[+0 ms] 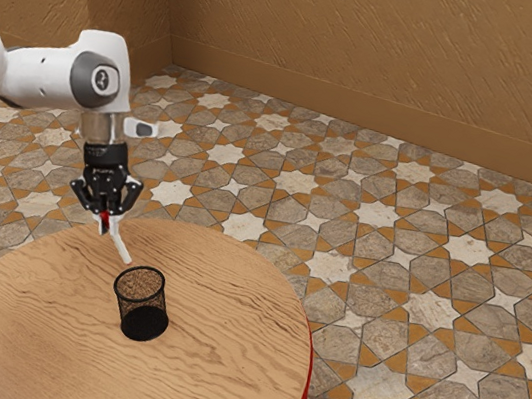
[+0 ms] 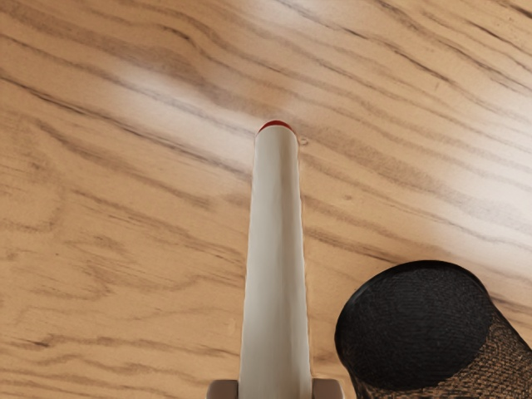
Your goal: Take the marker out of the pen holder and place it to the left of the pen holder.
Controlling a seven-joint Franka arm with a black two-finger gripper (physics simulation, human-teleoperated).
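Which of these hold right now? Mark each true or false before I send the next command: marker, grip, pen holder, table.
1. The gripper is shut on the marker. True.
2. The pen holder is black mesh and stands on the wooden table. True.
3. The marker is standing inside the pen holder. False: it is in the grip, outside the holder.
4. The pen holder is tipped over on its side. False: it is upright.
5. In the exterior view, the marker slants rather than hanging straight down. True.
6. The marker's barrel is blue. False: it is whitish, with a red edge at its far end in the wrist view.
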